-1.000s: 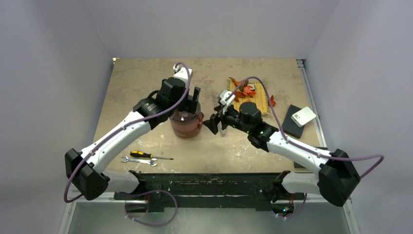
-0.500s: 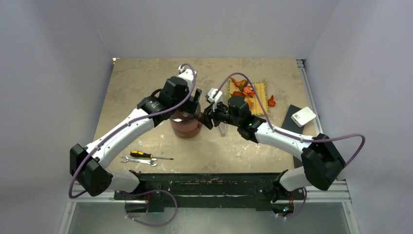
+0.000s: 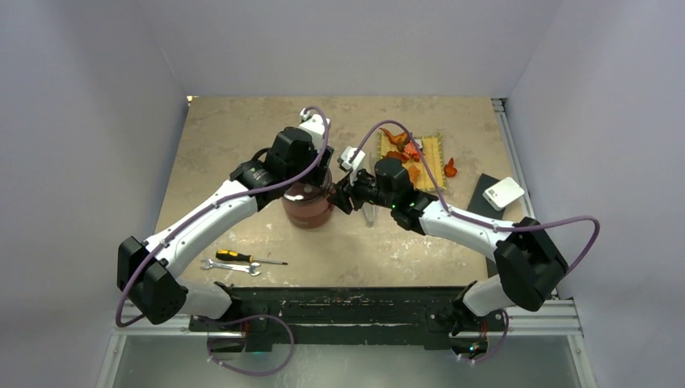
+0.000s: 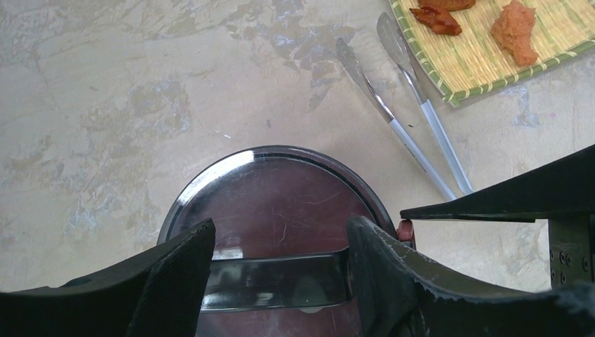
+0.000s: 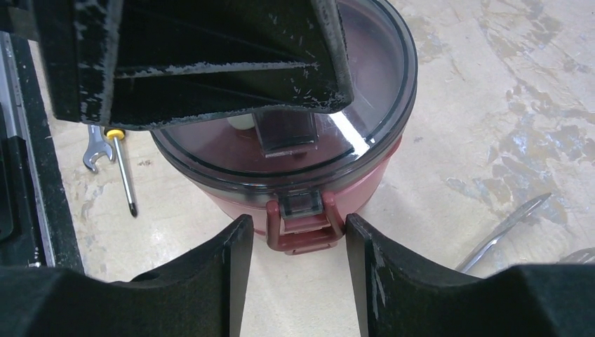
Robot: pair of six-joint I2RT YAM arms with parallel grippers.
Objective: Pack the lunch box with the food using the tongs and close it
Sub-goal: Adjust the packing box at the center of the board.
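Both arms have converged; check left end effector astride lunch box lid handle, grip unclear, right end effector open flanking side clasp.

Bright, even, soft light from overhead, with only faint, diffuse shadows on the table. White glare streak across the dark lid just beyond the right gripper; thin bright rim highlight ahead of the left gripper. Fingers nearest each wrist lens slightly soft. Crisp surface texture farther out. Mild wide-angle bowing toward wrist-view edges.
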